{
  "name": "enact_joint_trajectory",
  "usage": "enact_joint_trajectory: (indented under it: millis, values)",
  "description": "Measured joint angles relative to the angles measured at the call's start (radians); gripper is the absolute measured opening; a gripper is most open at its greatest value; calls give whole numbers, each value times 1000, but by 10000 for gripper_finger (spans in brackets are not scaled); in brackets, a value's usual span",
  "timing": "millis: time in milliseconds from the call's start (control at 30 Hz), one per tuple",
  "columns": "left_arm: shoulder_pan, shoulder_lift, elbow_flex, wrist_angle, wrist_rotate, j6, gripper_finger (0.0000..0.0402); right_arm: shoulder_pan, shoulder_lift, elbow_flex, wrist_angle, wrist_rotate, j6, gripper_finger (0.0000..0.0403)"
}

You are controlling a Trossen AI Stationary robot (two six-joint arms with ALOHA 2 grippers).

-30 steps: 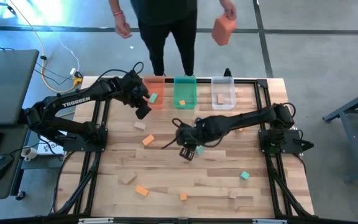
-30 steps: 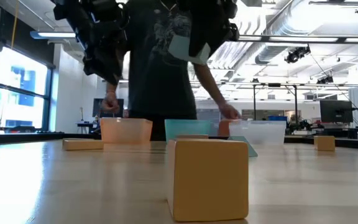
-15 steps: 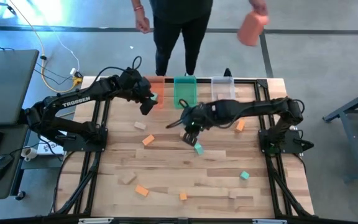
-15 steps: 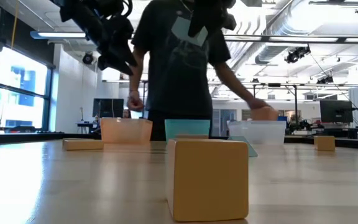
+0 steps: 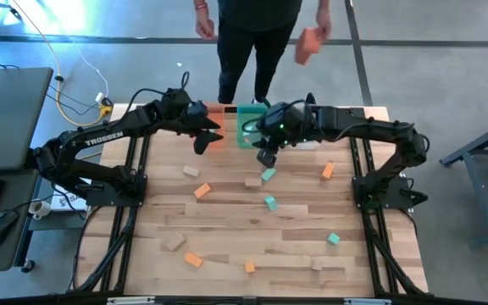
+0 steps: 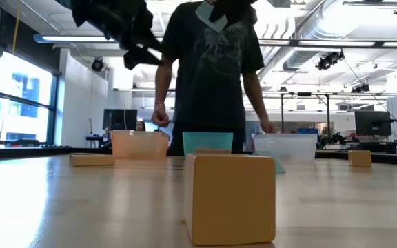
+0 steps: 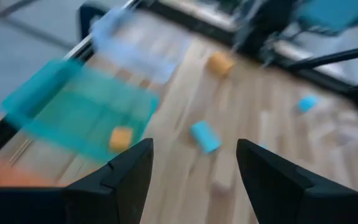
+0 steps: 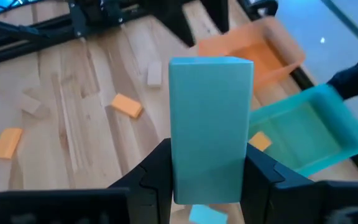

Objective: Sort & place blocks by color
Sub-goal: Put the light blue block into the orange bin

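My right gripper (image 5: 265,156) hangs at the near edge of the green tray (image 5: 249,124), shut on a teal block (image 8: 210,118). In the low view that block (image 6: 212,14) shows high above the table. My left gripper (image 5: 203,139) is open and holds nothing; it hovers at the orange tray (image 5: 217,108), which its arm mostly hides. Both trays show in the right wrist view, the orange (image 8: 260,53) and the green (image 8: 303,134), where a small orange block (image 8: 260,140) lies on the floor. Loose teal, orange and tan blocks lie flat on the table. My right gripper pinches the teal block between its two fingers (image 8: 157,171), which lie on two opposite long faces near one end (image 8: 209,180). The rest of the block stands out ahead of the fingers. It is lifted clear of the table and tilted in the low view.
A person stands at the far edge holding an orange thing (image 5: 310,44). The clear tray (image 5: 305,110) sits under my right arm. Loose blocks include teal (image 5: 268,174), teal (image 5: 270,202), tan (image 5: 252,182) and orange (image 5: 327,171). A big orange block (image 6: 229,198) stands close in the low view.
My right gripper has carried the teal block up and toward the far edge, from mid-table to the green tray. My left gripper has shifted a little toward the right, staying at the orange tray. An orange block has appeared on the table's right part. The person has moved about behind the trays.
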Motion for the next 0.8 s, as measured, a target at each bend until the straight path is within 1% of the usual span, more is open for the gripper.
enact_joint_trajectory:
  millis: [133,333,467,633,800]
  values:
    - [0,0,0,125,58,0,220,-43,-9,0,32,-29,-49,107]
    - [-2,0,0,271,88,0,220,-92,-11,0,77,-79,-113,107]
    - [-3,0,0,323,101,0,224,-124,-11,0,128,-140,-150,107]
    - [-3,0,0,382,120,-33,243,-164,-11,0,179,-205,-195,107]
    - [-3,0,0,456,120,-79,263,-196,-11,0,238,-296,-223,107]
